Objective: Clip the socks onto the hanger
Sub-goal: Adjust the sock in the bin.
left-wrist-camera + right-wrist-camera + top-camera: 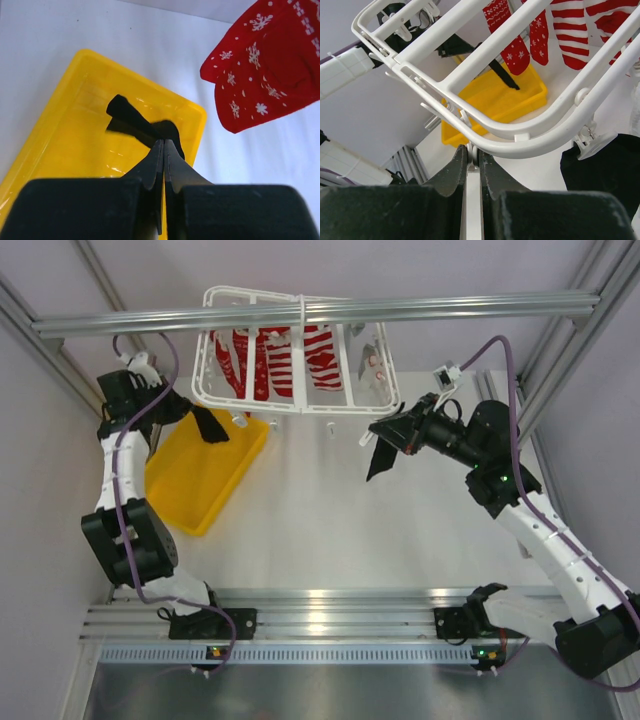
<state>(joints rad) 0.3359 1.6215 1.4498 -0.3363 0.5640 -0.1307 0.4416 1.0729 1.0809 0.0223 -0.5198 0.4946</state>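
Note:
The white hanger point(385, 365) hangs from the top bar, and its frame fills the right wrist view point(470, 45). My left gripper point(200, 418) is shut on a black sock point(212, 427), holding it above the yellow tray. In the left wrist view the sock point(131, 120) droops from the closed gripper point(164, 142). My right gripper point(388, 432) is at the hanger's near right corner. In the right wrist view it point(474, 151) is shut on a small white clip point(477, 156) under the frame. A second black sock point(380, 462) hangs from a nearby clip point(600, 165).
A yellow tray point(185, 495) lies on the table at the left, also in the left wrist view point(60, 130). Red-and-white patterned socks point(290, 360) hang from the hanger's middle point(265, 60). An aluminium crossbar point(450, 308) carries the hanger, with frame posts at both sides.

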